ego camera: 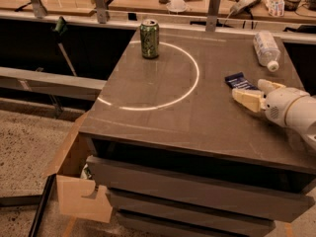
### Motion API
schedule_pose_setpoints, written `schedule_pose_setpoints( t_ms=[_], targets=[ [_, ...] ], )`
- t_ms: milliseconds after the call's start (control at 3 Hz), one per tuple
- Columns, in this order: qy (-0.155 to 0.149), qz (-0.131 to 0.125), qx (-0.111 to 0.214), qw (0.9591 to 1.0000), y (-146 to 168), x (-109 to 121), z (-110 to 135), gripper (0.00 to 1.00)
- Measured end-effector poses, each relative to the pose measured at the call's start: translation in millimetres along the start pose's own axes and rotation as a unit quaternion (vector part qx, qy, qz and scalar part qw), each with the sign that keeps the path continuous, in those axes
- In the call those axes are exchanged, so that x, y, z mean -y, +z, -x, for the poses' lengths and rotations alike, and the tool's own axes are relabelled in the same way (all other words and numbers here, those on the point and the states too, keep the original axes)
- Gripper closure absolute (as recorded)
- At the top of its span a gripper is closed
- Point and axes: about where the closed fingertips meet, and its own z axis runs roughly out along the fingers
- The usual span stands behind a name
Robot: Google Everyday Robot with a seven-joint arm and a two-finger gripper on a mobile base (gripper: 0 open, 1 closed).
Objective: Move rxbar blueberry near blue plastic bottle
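Note:
The rxbar blueberry (238,80) is a small dark navy bar lying flat on the right part of the dark table top (163,107). The blue plastic bottle (266,49) is clear with a white cap and lies on its side at the far right, just beyond the bar. My gripper (251,92) is low over the table at the right edge, right next to the bar's near side. Its cream fingers (247,100) stand apart and hold nothing. The white arm behind it runs off the right edge.
A green soda can (149,38) stands upright at the far left of the table, on a bright ring of light (195,78). Drawer fronts sit below the table. An open cardboard box (74,181) is on the floor at the left. A cluttered bench runs behind.

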Motion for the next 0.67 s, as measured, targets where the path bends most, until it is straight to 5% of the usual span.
schedule_pose_setpoints(
  t_ms=[667],
  targets=[
    [-0.004, 0.004, -0.004, 1.0000, 0.3, -5.3, 1.5, 0.93]
  ],
)
